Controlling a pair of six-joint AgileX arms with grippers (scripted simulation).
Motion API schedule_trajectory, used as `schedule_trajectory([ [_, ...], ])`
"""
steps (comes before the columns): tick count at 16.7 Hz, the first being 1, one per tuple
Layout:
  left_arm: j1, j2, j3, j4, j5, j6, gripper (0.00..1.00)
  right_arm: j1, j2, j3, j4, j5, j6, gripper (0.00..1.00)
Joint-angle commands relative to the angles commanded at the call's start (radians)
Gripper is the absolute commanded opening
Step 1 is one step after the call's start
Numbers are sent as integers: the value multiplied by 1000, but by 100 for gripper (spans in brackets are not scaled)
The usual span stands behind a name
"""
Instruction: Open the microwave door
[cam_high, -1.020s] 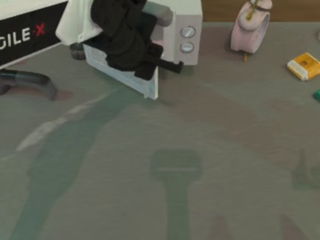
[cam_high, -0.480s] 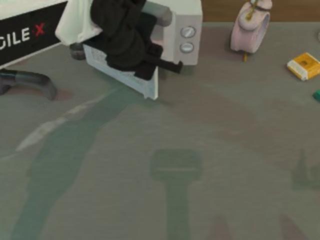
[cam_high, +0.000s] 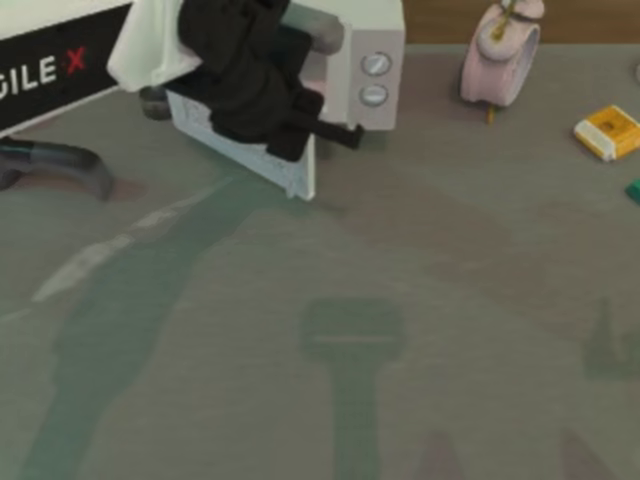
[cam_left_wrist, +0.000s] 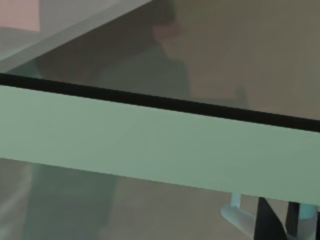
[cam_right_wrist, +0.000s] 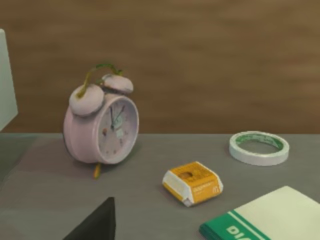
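The microwave (cam_high: 365, 60) is sitting at the far edge of the surface (cam_high: 450, 300), left of centre. The microwave door (cam_high: 260, 160) is standing swung out towards the near left, its free edge jutting over open surface. The left gripper (cam_high: 345, 133) is reaching in by that edge, beside the knob panel; whether it is spread or pressed together cannot be told. The cavity is mostly hidden by the arm. To the right, an alarm clock (cam_high: 498, 55), a yellow box (cam_high: 608, 132), a tape roll (cam_right_wrist: 259, 147) and a green-edged book (cam_right_wrist: 270, 217) are crowding the far right corner. A finger of the right gripper is showing.
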Motion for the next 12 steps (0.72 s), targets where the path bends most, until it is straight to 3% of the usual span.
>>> schedule_trajectory([
  [6,42,-61,-78,18,62,120,0,0,0,0,0,0,0,100],
  [12,43,-63,-81,18,65,124,0,0,0,0,0,0,0,100],
])
